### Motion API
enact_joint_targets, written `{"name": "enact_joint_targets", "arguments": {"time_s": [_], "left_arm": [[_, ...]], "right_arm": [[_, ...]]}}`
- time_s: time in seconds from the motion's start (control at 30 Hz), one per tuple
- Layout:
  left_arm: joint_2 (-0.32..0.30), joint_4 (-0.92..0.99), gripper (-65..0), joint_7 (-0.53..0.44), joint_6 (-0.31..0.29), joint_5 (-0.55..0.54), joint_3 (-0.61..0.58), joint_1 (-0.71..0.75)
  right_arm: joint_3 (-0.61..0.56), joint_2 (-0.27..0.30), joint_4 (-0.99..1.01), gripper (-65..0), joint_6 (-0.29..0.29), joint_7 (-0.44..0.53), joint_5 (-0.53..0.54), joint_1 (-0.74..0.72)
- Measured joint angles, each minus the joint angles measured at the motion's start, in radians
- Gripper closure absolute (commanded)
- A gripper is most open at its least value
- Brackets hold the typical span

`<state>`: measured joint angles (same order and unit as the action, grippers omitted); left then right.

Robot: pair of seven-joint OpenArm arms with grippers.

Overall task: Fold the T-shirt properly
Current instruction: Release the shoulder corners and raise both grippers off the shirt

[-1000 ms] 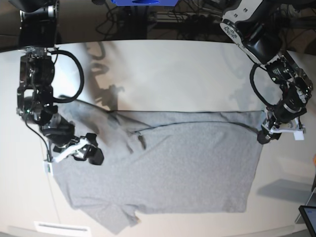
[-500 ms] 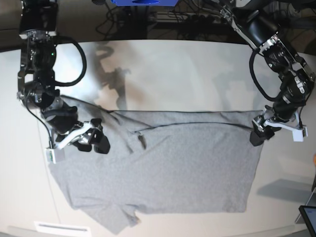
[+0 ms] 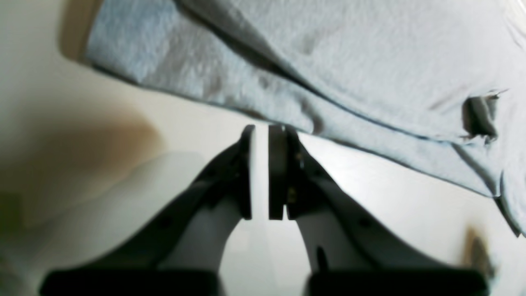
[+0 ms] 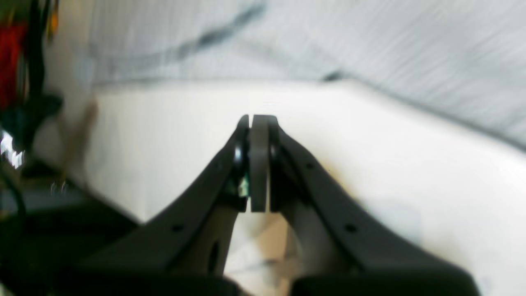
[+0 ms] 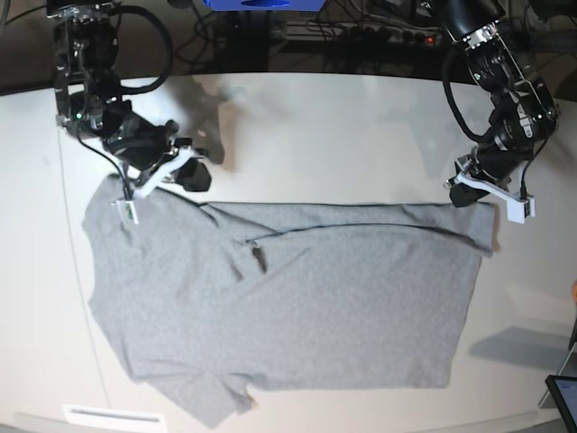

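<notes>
The heather-grey T-shirt (image 5: 306,307) lies spread on the white table (image 5: 343,126), its plain side up, with a fold line running across its upper part. My left gripper (image 5: 453,194) hovers just off the shirt's far right corner. In the left wrist view the left gripper (image 3: 259,128) is all but shut, with only a thin slit and nothing in it, and its tips are at the T-shirt (image 3: 370,61) hem. My right gripper (image 5: 192,176) hangs above the table beyond the left sleeve. The right wrist view shows it (image 4: 250,117) shut and empty, with the T-shirt (image 4: 370,49) ahead.
Cables and dark gear run behind the table's far edge, along with a blue object (image 5: 261,4). A dark screen (image 5: 563,397) pokes in at the front right corner. A white label (image 5: 113,415) sits at the front left edge.
Both arms have pulled back off the shirt toward the table's far side, and both grippers have closed. The left sleeve and right corner now lie flat where they were released.
</notes>
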<state>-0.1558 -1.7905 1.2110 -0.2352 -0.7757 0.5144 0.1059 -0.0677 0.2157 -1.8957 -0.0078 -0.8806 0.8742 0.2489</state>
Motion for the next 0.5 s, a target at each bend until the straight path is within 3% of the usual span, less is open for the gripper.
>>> {"name": "enact_joint_targets", "arguments": {"time_s": [0.13,0.5], "left_arm": [[0.002,0.001,0.0,-0.002,0.001,0.001,-0.006,-0.018],[0.006,0.221,0.0,-0.004,0.003,-0.001,-0.001,-0.122]], "right_arm": [[-0.005,-0.013,0.001,-0.3,-0.001,0.0,-0.001,0.026],[-0.007,-0.024,0.0,-0.3,-0.001,0.003,-0.001,0.056]]}}
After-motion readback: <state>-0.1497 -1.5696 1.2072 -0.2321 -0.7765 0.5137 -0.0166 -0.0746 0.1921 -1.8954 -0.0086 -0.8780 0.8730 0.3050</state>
